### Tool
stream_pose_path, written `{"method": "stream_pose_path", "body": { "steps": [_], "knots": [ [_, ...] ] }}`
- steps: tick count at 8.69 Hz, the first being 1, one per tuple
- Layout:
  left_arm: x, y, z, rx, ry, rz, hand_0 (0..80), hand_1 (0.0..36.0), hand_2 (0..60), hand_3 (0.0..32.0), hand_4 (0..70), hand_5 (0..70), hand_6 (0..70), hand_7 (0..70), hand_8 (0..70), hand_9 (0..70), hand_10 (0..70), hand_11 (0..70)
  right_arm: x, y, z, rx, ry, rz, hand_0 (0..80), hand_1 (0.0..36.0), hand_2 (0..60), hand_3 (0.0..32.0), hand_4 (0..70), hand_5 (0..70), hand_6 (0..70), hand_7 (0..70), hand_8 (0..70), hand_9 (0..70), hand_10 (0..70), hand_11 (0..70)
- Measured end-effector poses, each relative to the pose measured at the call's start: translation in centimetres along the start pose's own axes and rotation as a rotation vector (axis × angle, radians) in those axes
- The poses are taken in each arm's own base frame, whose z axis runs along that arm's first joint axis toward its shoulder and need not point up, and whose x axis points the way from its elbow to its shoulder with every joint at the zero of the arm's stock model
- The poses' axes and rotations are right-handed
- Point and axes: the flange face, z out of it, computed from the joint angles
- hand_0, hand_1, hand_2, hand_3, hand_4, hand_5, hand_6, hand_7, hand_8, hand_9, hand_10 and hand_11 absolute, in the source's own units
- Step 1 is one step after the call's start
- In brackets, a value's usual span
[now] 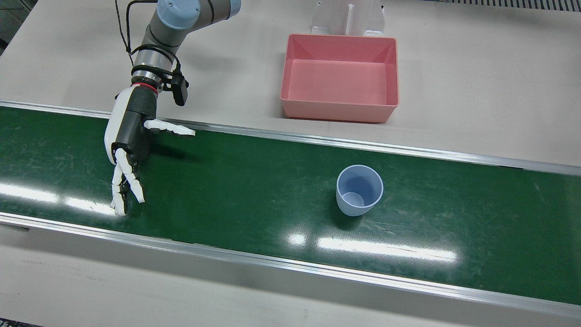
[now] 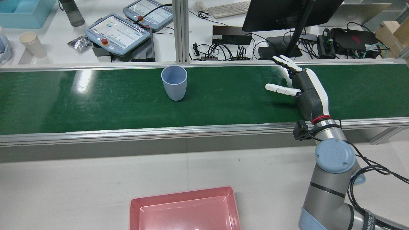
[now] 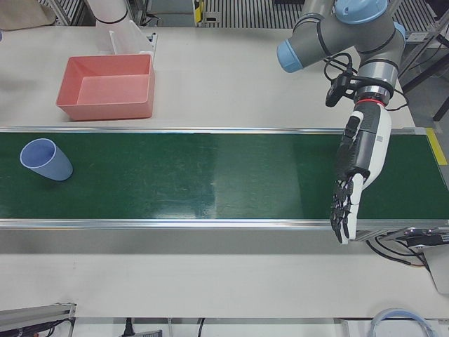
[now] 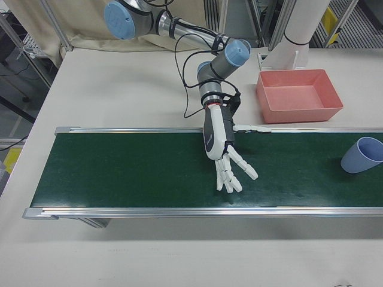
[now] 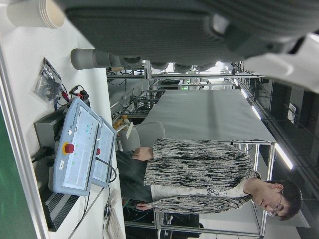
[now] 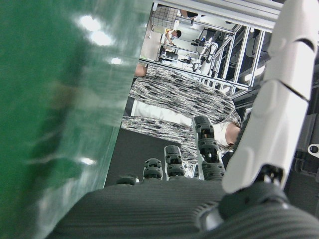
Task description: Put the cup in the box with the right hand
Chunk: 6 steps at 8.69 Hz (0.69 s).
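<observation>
Matt plastic cup point(image 1: 359, 190), glossy scuffed green belt point(image 1: 236, 190), smooth plastic box point(image 1: 339, 77).

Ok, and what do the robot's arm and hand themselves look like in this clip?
The right arm is grey metal tubing with pale blue joint caps and black cables along it. A red ring and a small black camera sit at the wrist. The right hand has a white shell, dark palm and white segmented fingers.

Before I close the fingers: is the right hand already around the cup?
No: in the front view the right hand hovers open over the green belt, well apart from the blue cup.
</observation>
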Motion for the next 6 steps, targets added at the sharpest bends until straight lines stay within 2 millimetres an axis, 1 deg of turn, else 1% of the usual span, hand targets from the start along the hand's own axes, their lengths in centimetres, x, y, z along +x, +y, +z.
{"method": "stream_pose_path", "body": {
  "steps": [5, 6],
  "knots": [
    [0.02, -0.03, -0.03, 0.001, 0.000, 0.000, 0.0, 0.0, 0.0, 0.0, 0.0, 0.0, 0.0, 0.0, 0.0, 0.0, 0.0, 0.0, 0.13, 0.06, -0.08, -0.001, 0.003, 0.000, 48.4, 16.4, 9.4, 0.0, 6.6, 4.3, 4.0, 18.6, 4.1, 8.3, 0.0, 0.0],
    [0.02, -0.01, -0.02, 0.000, 0.000, 0.000, 0.0, 0.0, 0.0, 0.0, 0.0, 0.0, 0.0, 0.0, 0.0, 0.0, 0.0, 0.0, 0.20, 0.09, -0.12, -0.002, 0.004, 0.000, 48.5, 16.4, 9.2, 0.4, 5.6, 4.4, 3.9, 18.2, 4.2, 8.1, 0.0, 0.0]
  ]
}}
